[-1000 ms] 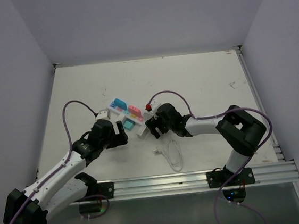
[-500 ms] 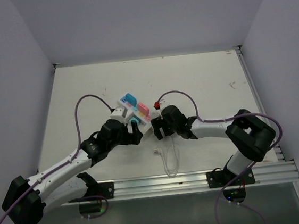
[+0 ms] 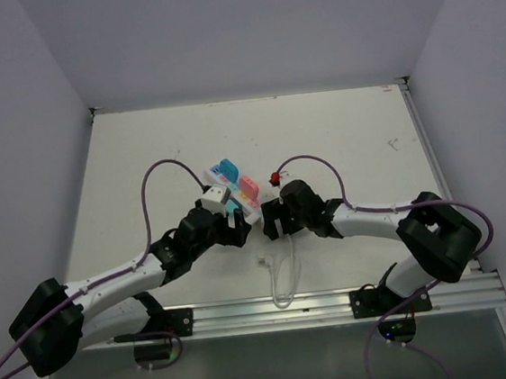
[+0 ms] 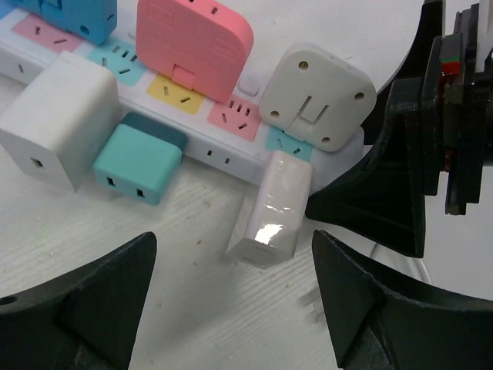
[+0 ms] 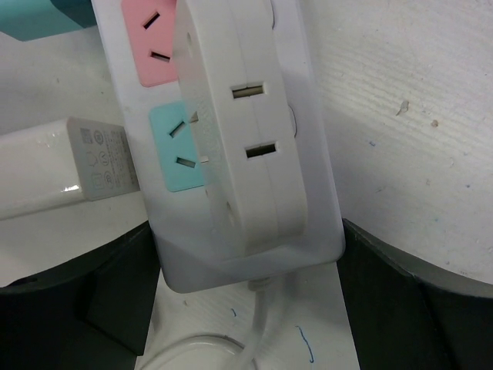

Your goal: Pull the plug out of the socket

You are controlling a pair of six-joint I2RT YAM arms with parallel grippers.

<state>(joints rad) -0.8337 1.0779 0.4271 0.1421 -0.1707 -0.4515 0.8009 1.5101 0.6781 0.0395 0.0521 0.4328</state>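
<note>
The socket (image 3: 247,201) is a long white strip lying slantwise mid-table, with several plugs in it. In the left wrist view the socket (image 4: 223,150) carries a blue plug (image 4: 73,15), a pink plug (image 4: 196,46), a cream square adaptor (image 4: 316,96), a white cube charger (image 4: 58,131), a teal plug (image 4: 139,163) and a long white charger (image 4: 271,208). My left gripper (image 4: 231,301) is open, its fingers either side of the long white charger and just short of it. My right gripper (image 5: 246,301) is shut on the socket's cord end (image 5: 254,250).
The socket's thin white cord (image 3: 284,272) loops toward the front rail (image 3: 337,303); it also shows in the right wrist view (image 5: 262,339). Grey walls stand left, right and behind. My right gripper's black body (image 4: 431,139) sits close to the right of the adaptor.
The socket has slid to the right and turned, carried by my right gripper. My left gripper has followed it to the right and closed in on the plugs.
</note>
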